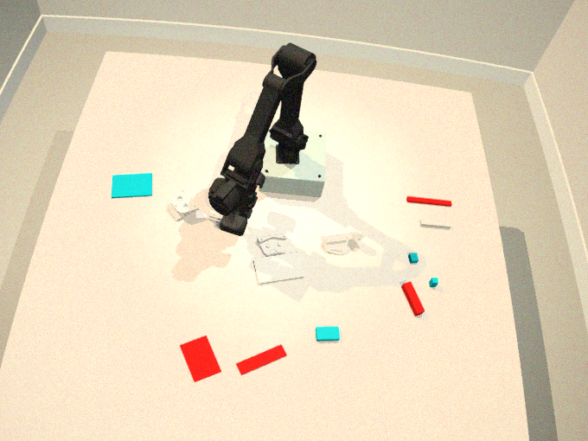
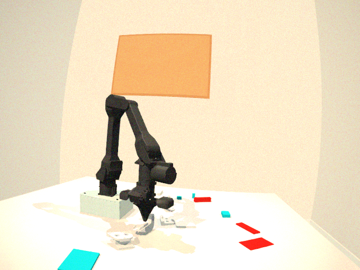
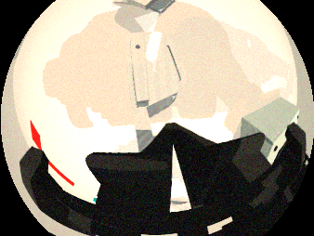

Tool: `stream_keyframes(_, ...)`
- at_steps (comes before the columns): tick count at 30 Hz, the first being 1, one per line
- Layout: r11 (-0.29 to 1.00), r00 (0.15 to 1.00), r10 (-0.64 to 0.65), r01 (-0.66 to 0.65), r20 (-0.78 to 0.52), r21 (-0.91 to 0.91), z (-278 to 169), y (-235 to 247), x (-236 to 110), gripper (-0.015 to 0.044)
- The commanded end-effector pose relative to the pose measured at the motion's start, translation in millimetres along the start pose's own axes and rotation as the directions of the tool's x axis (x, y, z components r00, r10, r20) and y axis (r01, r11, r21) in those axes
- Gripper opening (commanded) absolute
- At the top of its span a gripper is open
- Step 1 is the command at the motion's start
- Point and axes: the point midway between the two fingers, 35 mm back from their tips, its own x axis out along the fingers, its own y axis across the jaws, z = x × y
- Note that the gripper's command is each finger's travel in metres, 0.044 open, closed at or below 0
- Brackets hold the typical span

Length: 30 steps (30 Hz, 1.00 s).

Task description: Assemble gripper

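Pale, sunlit tabletop [image 1: 118, 294] [image 2: 215, 255] spreads below a plain wall with an orange panel [image 2: 162, 65] on it. What worries me from where I stand is the near gear jaw [image 1: 214, 217] [image 2: 150, 225] [image 3: 155, 74]: the black gripper [image 1: 244, 206] [image 2: 145, 219] [image 3: 169, 126] has its fingers closed together with nothing between them, and their tips are right by that part. Lowering them shut could shove or tip it, and lifting now would leave it behind. They probably need to open and line up again before another try.

Pale grey-white and slim, the near jaw has a long ribbed body and looks tilted, though I can't tell what it leans on. What I take for the second jaw [image 1: 335, 246] [image 2: 170, 208] lies well apart, past the likely gripper base [image 1: 271, 246] [image 2: 167, 221] with its small round details. Neither jaw is on the pins. The probable housing plate [image 1: 182, 204] [image 2: 116, 234], white with round holes, sits on a low support [image 1: 175, 212] [image 2: 122, 247] [image 3: 161, 5] on the near jaw's other side. Glare washes out the teeth, so a poor mesh could easily go unnoticed.
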Motion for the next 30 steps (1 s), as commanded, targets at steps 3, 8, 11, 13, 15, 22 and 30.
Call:
stream_keyframes(3,1.000,1.000,0.004,-0.004,0.002,0.004,0,12,-1,0.0000)
stream_keyframes(8,1.000,1.000,0.005,-0.005,0.002,0.004,0,20,0,0.0000)
stream_keyframes(11,1.000,1.000,0.005,-0.005,0.002,0.004,0,25,0,0.0000)
stream_keyframes(13,1.000,1.000,0.006,-0.006,0.002,0.004,0,28,0,0.0000)
stream_keyframes(15,1.000,1.000,0.006,-0.006,0.002,0.004,0,29,0,0.0000)
stream_keyframes(22,1.000,1.000,0.006,-0.006,0.002,0.004,0,35,-1,0.0000)
stream_keyframes(30,1.000,1.000,0.003,-0.003,0.000,0.000,-1,29,-59,0.0000)
